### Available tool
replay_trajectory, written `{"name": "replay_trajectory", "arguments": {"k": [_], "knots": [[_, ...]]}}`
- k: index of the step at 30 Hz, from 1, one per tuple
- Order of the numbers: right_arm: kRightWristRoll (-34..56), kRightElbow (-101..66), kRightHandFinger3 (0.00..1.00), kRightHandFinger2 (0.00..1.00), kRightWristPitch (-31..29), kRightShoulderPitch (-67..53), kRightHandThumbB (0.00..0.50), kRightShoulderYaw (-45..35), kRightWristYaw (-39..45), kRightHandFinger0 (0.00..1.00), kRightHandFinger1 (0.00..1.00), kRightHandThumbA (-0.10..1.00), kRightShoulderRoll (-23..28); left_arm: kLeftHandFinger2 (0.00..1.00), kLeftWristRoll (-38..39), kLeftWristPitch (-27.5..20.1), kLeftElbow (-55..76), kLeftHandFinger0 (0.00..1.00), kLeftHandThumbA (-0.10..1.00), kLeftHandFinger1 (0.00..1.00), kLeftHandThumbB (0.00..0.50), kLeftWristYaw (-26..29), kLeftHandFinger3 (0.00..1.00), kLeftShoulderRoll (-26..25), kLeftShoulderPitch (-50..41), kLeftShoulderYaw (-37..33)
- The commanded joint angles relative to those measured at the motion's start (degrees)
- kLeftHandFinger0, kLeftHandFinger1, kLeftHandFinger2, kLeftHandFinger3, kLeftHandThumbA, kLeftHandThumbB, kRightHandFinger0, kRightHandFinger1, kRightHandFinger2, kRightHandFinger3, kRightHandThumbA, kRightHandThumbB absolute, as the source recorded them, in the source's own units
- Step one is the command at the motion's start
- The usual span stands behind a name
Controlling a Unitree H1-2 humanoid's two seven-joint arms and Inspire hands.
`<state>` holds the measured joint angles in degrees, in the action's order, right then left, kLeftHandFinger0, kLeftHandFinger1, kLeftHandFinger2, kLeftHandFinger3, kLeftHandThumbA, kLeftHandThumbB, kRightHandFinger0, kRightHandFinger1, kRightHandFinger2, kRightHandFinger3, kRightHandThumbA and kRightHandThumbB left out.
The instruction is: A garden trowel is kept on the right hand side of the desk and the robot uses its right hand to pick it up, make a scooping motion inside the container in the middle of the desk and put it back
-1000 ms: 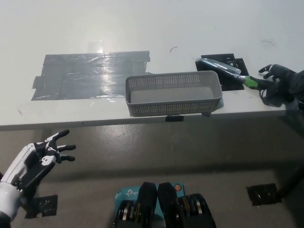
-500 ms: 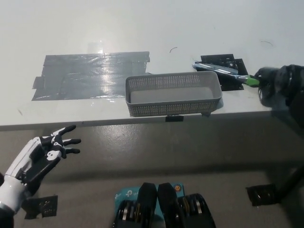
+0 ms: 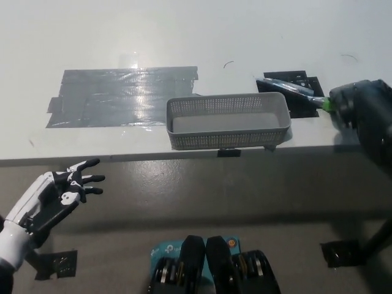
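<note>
the white left hand (image 3: 58, 190) hangs low at the left, below the tabletop (image 3: 184, 37) edge, fingers spread and holding nothing. a grey tape patch (image 3: 122, 97) lies on the tabletop. just right of it, the grey mesh container (image 3: 228, 120) sits at the near edge. further right, the trowel (image 3: 293, 90) lies over a black patch (image 3: 298, 93), its green handle clasped in the black right hand (image 3: 361, 110).
</note>
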<state>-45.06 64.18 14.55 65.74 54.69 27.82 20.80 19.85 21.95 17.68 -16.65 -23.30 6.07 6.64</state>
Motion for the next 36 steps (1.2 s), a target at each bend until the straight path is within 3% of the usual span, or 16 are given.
{"name": "replay_trajectory", "arguments": {"k": [1,3,4,5,6,7,8,10,15,21,26,28,30,32,34,36], "knots": [[-2.6,-1.2,1.0,0.94,3.2,-7.1,0.0,-0.8,-4.2,0.81,0.88,0.93,0.1,0.9,-0.4,-2.6,1.2,0.76,1.0,0.81,0.078,-2.0,1.0,-1.9,1.5,-0.4],[-2.3,-2.6,1.0,1.0,2.9,-8.6,0.0,-2.8,-8.5,1.0,1.0,1.0,0.5,0.9,-0.7,-2.1,1.6,0.77,1.0,0.81,0.088,-1.9,1.0,-1.8,1.5,-0.6],[-2.0,-4.1,1.0,0.95,1.9,-9.9,0.0,-4.4,-12.8,0.82,0.85,1.0,0.7,0.9,-0.8,-2.5,1.6,0.77,1.0,0.81,0.102,-2.1,1.0,-1.9,1.4,-0.7],[-1.3,-5.5,1.0,0.6,0.0,-11.3,0.0,-6.3,-16.9,0.34,0.39,0.96,1.0,0.9,-0.8,-2.9,1.4,0.77,1.0,0.81,0.108,-2.3,1.0,-1.9,1.4,-0.7],[-1.1,-5.9,0.9,0.43,-0.7,-12.0,0.0,-7.3,-19.0,0.03,0.18,0.66,1.0,0.9,-0.8,-3.0,1.4,0.77,1.0,0.81,0.097,-2.5,1.0,-1.9,1.4,-0.7],[-1.3,-6.1,0.86,0.49,-0.9,-12.6,0.0,-8.1,-20.6,0.01,0.21,0.46,0.9,0.9,-0.8,-2.9,1.4,0.78,1.0,0.81,0.097,-2.5,1.0,-1.9,1.4,-0.7],[-1.3,-6.3,0.77,0.58,-1.5,-13.4,0.0,-9.3,-22.9,0.0,0.27,0.27,0.8,0.9,-0.8,-3.1,1.2,0.78,1.0,0.81,0.099,-2.8,1.0,-1.9,1.4,-0.8],[-1.1,-6.2,0.73,0.76,-2.8,-14.4,0.0,-10.9,-25.9,0.0,0.42,0.16,0.5,0.89,-1.1,-3.3,1.1,0.77,1.0,0.81,0.092,-2.9,1.0,-1.8,1.4,-1.0],[-0.4,-7.1,0.23,0.63,-5.4,-18.9,0.0,-16.0,-39.4,0.0,0.35,0.14,-0.3,0.88,-1.5,-3.6,0.9,0.78,1.0,0.8,0.1,-3.4,1.0,-2.0,1.3,-1.4],[-0.7,-6.0,0.27,0.61,-8.4,-22.3,0.0,-18.1,-44.6,0.0,0.31,-0.1,0.2,0.9,-1.3,-3.8,0.5,0.78,1.0,0.81,0.108,-3.4,1.0,-2.0,0.9,-1.4],[-0.8,-4.8,0.32,0.54,-10.9,-23.6,0.0,-20.6,-47.8,0.0,0.24,0.01,1.5,0.91,-1.6,-4.2,0.2,0.79,1.0,0.83,0.12,-3.9,1.0,-2.3,0.7,-1.7],[0.6,-5.1,0.49,0.49,-11.3,-23.6,0.0,-22.8,-47.6,0.0,0.19,-0.1,1.7,0.91,-1.7,-4.3,0.1,0.79,1.0,0.83,0.119,-3.9,1.0,-2.3,0.6,-1.7],[0.3,-5.3,0.48,0.45,-11.0,-23.7,0.0,-23.6,-48.0,0.0,0.15,-0.02,1.8,0.91,-1.7,-4.4,0.1,0.79,1.0,0.83,0.108,-3.9,1.0,-2.3,0.6,-1.7],[1.1,-4.0,0.25,0.42,-13.6,-23.7,0.0,-25.0,-50.9,0.0,0.12,-0.07,2.2,0.91,-1.9,-4.9,-0.1,0.79,1.0,0.83,0.126,-4.0,1.0,-2.2,0.5,-1.8],[2.7,-4.5,0.56,0.43,-13.9,-23.6,0.0,-26.9,-49.5,0.0,0.15,-0.1,2.1,0.9,-2.2,-4.6,0.2,0.8,1.0,0.83,0.134,-3.9,1.0,-2.3,0.3,-2.0],[2.8,-4.9,0.52,0.35,-14.1,-23.6,0.0,-27.6,-49.3,0.0,0.08,-0.08,2.1,0.89,-2.0,-4.2,0.4,0.8,1.0,0.83,0.141,-3.9,1.0,-2.3,0.2,-1.9]]}}
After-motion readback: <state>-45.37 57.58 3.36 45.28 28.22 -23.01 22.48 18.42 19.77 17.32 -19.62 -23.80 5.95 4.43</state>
